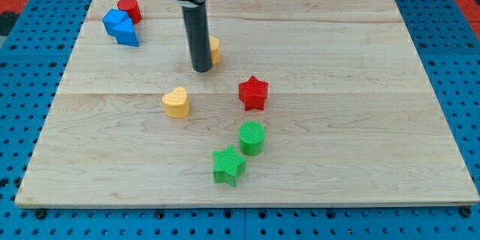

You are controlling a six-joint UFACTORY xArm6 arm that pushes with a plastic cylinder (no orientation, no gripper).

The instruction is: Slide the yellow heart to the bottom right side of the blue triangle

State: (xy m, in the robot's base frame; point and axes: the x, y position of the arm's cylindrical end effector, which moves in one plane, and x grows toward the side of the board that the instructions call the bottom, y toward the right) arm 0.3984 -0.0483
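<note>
The yellow heart (176, 102) lies left of the board's centre. The blue triangle (126, 34) lies at the top left, touching another blue block (114, 21) at its upper left. My tip (202, 67) rests on the board above and to the right of the yellow heart, apart from it. It stands far to the right of the blue triangle. A second yellow block (214, 49) sits just behind the rod on its right, partly hidden.
A red cylinder (129, 8) sits above the blue blocks at the top left. A red star (253, 93) lies right of centre. A green cylinder (252, 137) and a green star (228, 166) touch each other below it. The wooden board (375, 120) lies on a blue pegboard.
</note>
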